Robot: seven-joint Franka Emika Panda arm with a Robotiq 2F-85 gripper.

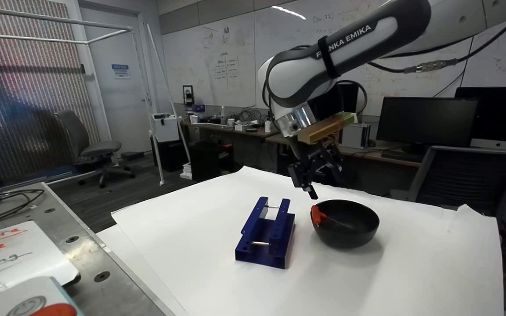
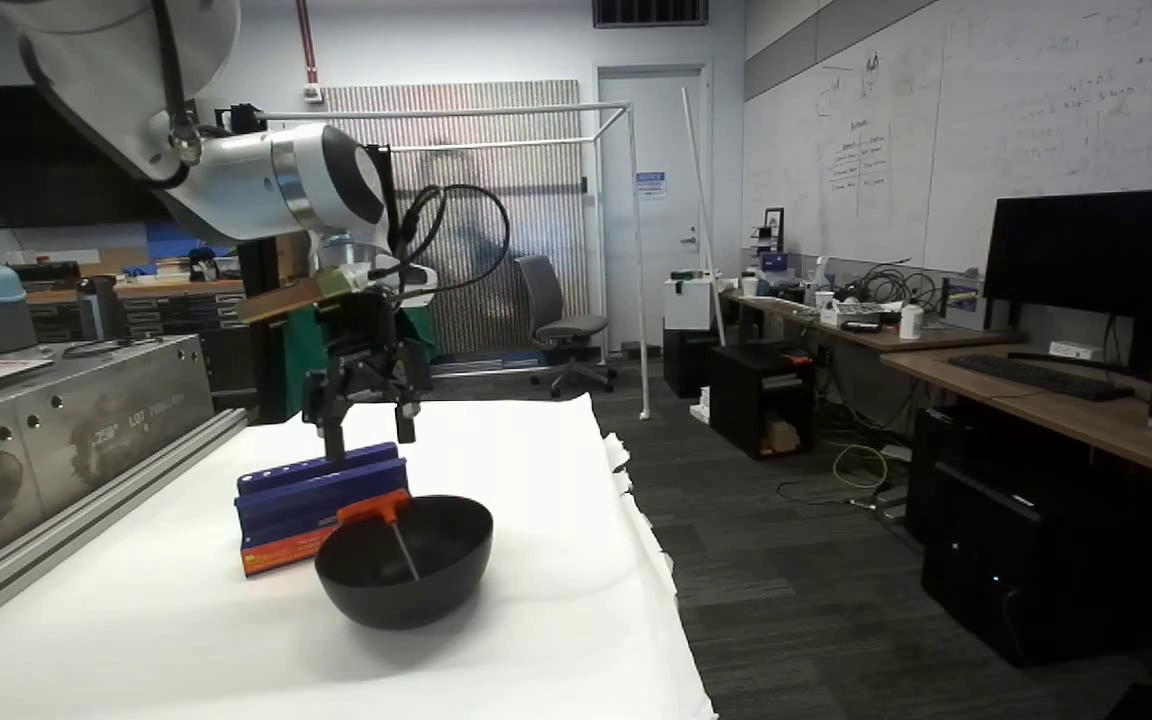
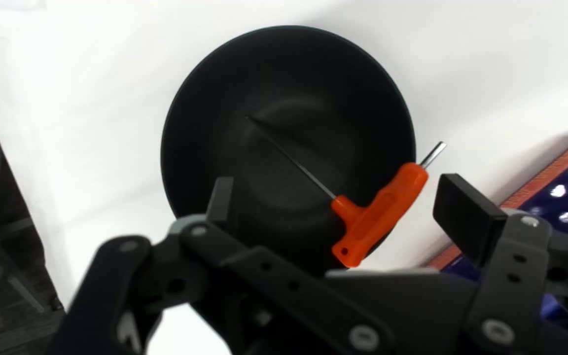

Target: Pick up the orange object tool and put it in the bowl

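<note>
Where the bowl (image 1: pixel 347 238) sits, a rack (image 1: pixel 278 232) stands nearby.

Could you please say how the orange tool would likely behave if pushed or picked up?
The orange tool would probably be stiff, since its metal shaft looks straight. It may lift handle-heavy, as the handle is thicker. With that handle at the rim of the bowl, a push might slide it.
</note>
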